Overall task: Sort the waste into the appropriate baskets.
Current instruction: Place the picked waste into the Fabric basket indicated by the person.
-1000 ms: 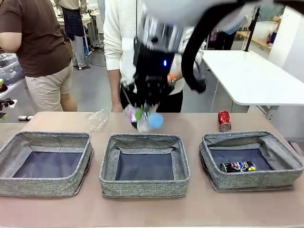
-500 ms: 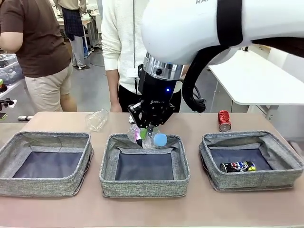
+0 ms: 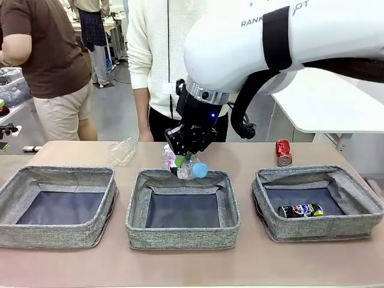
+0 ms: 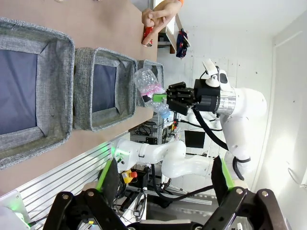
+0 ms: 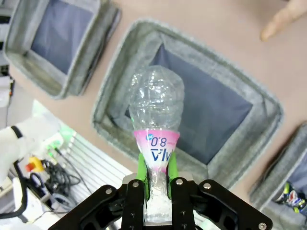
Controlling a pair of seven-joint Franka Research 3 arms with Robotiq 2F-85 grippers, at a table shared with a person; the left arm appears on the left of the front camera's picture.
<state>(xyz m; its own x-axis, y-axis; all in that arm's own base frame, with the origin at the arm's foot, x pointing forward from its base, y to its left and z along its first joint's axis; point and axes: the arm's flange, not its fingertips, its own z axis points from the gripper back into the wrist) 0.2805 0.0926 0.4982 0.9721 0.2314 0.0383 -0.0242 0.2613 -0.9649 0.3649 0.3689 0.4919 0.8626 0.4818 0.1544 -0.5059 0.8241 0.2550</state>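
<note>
My right gripper (image 3: 182,161) is shut on the pink-labelled clear bottle (image 3: 177,163), whose blue cap (image 3: 200,170) points right. It hangs over the far wall of the middle basket (image 3: 180,233). In the right wrist view the bottle (image 5: 156,112) stands out from the shut right gripper (image 5: 156,175) above that basket (image 5: 112,96). A crushed clear bottle (image 3: 123,150) lies on the table behind the left basket (image 3: 54,235). Behind the right basket (image 3: 318,229) lies a red can (image 3: 283,152); a dark can (image 3: 300,210) lies inside it. My left gripper (image 4: 164,177) is open and holds nothing.
A person in a white top (image 3: 156,66) stands at the table's far side, with a hand (image 4: 160,12) near the red can (image 4: 148,36). One fingertip (image 5: 283,21) shows beyond the middle basket. Another person (image 3: 48,66) stands at the back left. A white table (image 3: 324,96) stands at the back right.
My right arm has swung in and come down over the middle basket's far wall, still shut on the pink-labelled bottle. The other waste has not moved.
</note>
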